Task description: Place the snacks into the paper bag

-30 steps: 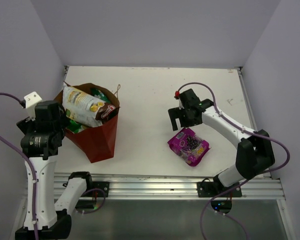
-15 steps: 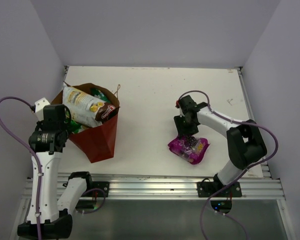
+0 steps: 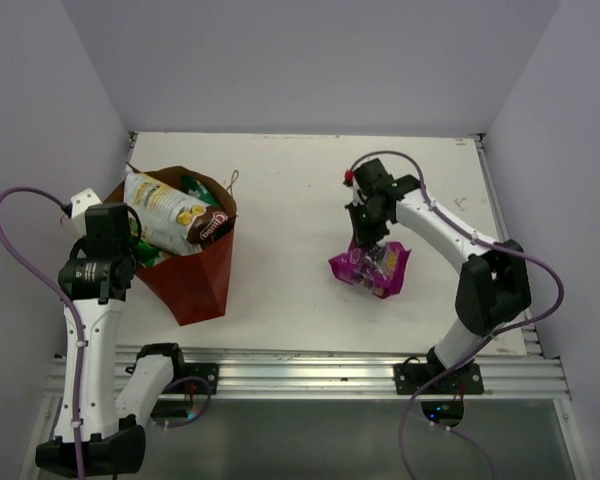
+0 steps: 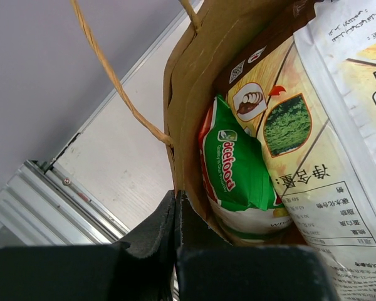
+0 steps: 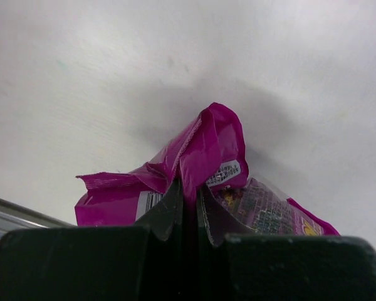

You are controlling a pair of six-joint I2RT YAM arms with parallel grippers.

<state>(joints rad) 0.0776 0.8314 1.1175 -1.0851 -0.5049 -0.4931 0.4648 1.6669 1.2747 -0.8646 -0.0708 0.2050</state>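
The reddish-brown paper bag stands at the left, its inner wall close in the left wrist view. A cream-and-brown chip bag sticks out of its top, and beside it inside sits a bright green bag. A dark green bag peeks out at the back. My left gripper is shut on the bag's left rim. The purple packet hangs crumpled over the table at centre right. My right gripper is shut on a fold of its top edge.
A tan cord handle loops up from the bag's rim beside my left fingers. Grey walls close in the white table on three sides. An aluminium rail runs along the near edge.
Both grippers went from open to shut. The left one moved in onto the bag's rim. The right one dropped onto the purple packet, pinched it and raised it, shifting it slightly back.
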